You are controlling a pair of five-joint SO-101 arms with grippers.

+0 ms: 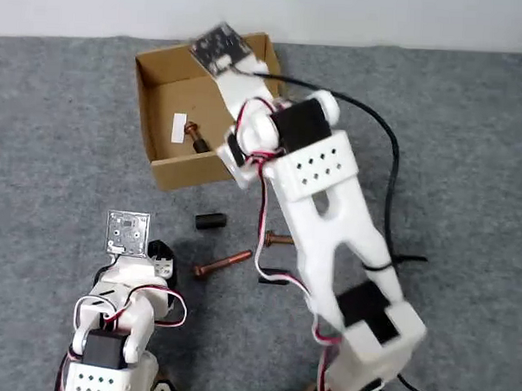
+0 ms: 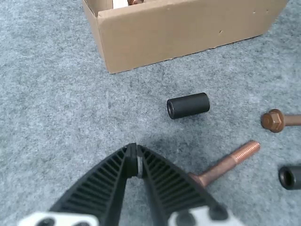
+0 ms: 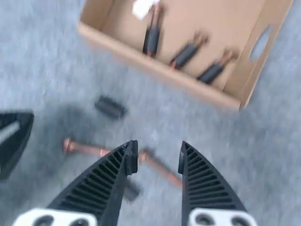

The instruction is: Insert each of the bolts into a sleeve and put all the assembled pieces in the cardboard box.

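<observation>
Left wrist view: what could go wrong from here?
The short black cylindrical sleeve lies on its side; a nudge may roll it. The left end effector is shut beside the long copper bolt; descending shut could push it away. A second black sleeve sits at the frame edge, easy to miss.

I see a desk [image 1: 64, 152] with a grey, felt-like, speckled covering across my whole workspace, and a pale wall [image 1: 381, 19] running along its far edge.
</observation>
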